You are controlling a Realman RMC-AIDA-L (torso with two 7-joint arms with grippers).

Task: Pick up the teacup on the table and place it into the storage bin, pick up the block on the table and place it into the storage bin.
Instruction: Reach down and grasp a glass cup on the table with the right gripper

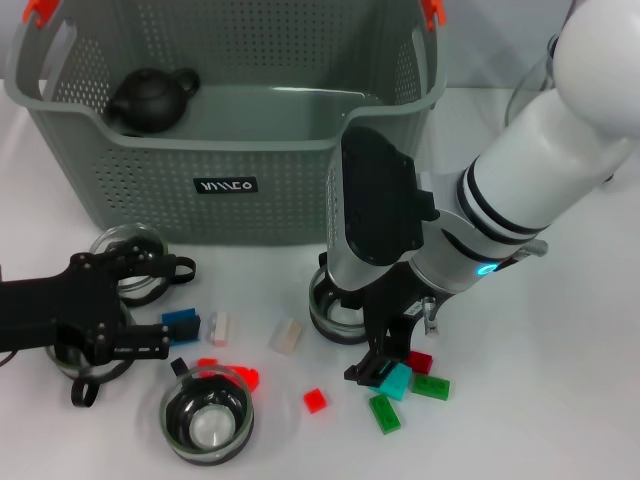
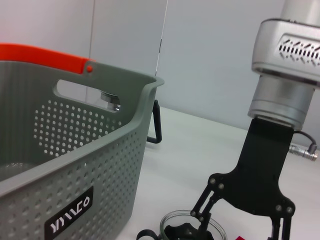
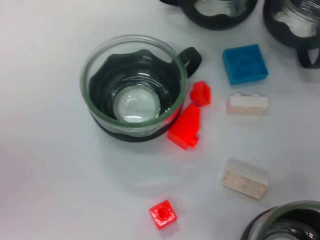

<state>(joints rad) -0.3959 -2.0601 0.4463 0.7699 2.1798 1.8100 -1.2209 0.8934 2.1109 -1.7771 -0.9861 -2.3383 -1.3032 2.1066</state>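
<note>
My right hand (image 1: 392, 362) reaches down to the worktop (image 1: 560, 400) in front of the storage bin (image 1: 150, 185), its black fingers open over a teal block (image 1: 397, 381). Just beside that block lie a dark red block (image 1: 418, 361) and two green blocks (image 1: 432, 386), one (image 1: 384, 413) nearer the front edge. A glass teacup (image 1: 335, 312) with a black base stands behind this hand, close to the bin's front wall.

My left hand (image 1: 150, 305) is held above the left of the worktop, fingers spread and released, grasping nothing. Two more teacups sit by it, one (image 1: 128, 248) behind its fingers, one (image 1: 75, 360) partly hidden beneath the hand.

A fourth teacup (image 1: 207, 415) stands near the front edge; the right wrist view shows two red blocks (image 3: 186, 127) touching its side by the handle. A small red block (image 1: 315, 401), two pale blocks (image 1: 286, 335) and a blue block (image 1: 182, 325) lie scattered between the hands.

A black teapot (image 1: 150, 100) sits inside the storage bin, in its far left corner.
</note>
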